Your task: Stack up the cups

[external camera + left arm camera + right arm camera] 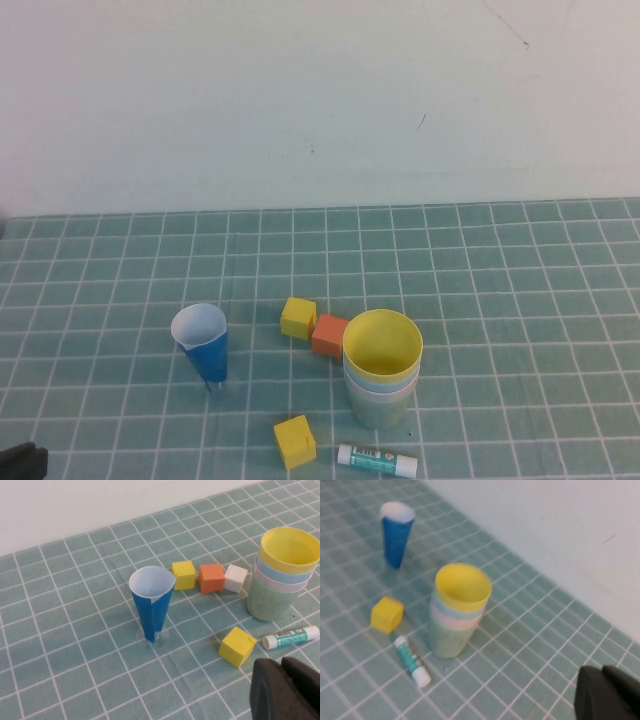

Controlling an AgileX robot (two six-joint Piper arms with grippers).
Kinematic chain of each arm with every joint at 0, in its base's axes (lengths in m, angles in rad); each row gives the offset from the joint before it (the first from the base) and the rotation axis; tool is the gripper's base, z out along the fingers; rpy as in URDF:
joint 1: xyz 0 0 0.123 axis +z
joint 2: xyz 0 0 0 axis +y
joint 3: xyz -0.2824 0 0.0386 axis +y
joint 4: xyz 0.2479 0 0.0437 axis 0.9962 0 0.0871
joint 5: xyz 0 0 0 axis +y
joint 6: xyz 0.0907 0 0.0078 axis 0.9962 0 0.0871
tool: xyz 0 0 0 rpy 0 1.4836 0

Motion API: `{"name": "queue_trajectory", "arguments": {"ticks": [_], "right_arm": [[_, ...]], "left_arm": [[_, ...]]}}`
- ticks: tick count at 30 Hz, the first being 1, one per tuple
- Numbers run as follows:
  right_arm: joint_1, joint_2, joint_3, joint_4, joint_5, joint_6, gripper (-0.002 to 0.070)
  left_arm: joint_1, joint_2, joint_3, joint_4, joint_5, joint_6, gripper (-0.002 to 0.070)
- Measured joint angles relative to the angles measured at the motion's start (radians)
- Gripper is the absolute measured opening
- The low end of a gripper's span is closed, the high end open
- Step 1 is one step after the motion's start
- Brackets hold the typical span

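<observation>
The four cups stand nested in one upright stack right of centre on the green gridded mat. The yellow cup (382, 345) is on top, with only the rims of the light blue cup (280, 572) and the pink cup (276, 584) showing, and the pale green cup (380, 410) at the bottom. The stack also shows in the right wrist view (451, 640). My left gripper (282, 667) is shut and empty, raised at the near left, well away from the stack. My right gripper (602, 672) is shut and empty, off to the right of the stack and outside the high view.
A dark-blue cone cup (203, 345) with a white inside stands left of the stack. A yellow cube (298, 318), an orange cube (329, 335) and a white cube (235, 578) lie in a row beside the stack. Another yellow cube (295, 441) and a glue stick (377, 460) lie in front.
</observation>
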Motion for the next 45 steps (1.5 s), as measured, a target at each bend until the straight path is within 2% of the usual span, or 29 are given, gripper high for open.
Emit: {"name": "queue_trajectory", "arguments": {"ticks": [2,6,12,17,24,28,34,45], "right_arm": [[-0.061,-0.035,0.074,0.037,-0.090,-0.004,-0.0002],[-0.259,-0.131,0.211,0.124,-0.215,-0.059,-0.0002],[-0.579,-0.267,0.353,0.198,-0.255,-0.088,-0.0002],[-0.737,-0.326,0.439,0.204,-0.273,-0.088,-0.0002],[-0.758,-0.331,0.456,0.094,-0.211,0.091,-0.0003],[-0.722,-0.331,0.456,0.051,-0.205,0.150,-0.0003],[-0.636,-0.331,0.456,0.045,-0.198,0.160,-0.0003],[-0.627,-0.331,0.456,0.045,-0.196,0.160,-0.0003]], "left_arm": [[0.000,0.000,0.002,0.000,0.006,0.000,-0.0001],[0.000,0.000,0.002,0.000,0.009,-0.001,-0.0001],[0.000,0.000,0.002,0.000,0.013,-0.002,-0.0001],[0.000,0.000,0.002,0.000,0.013,-0.002,-0.0001],[0.000,0.000,0.002,0.000,0.015,-0.002,-0.0001],[0.000,0.000,0.002,0.000,0.017,-0.002,-0.0001],[0.000,0.000,0.002,0.000,0.017,-0.002,-0.0001],[0.000,0.000,0.002,0.000,0.017,-0.002,-0.0001]]}}
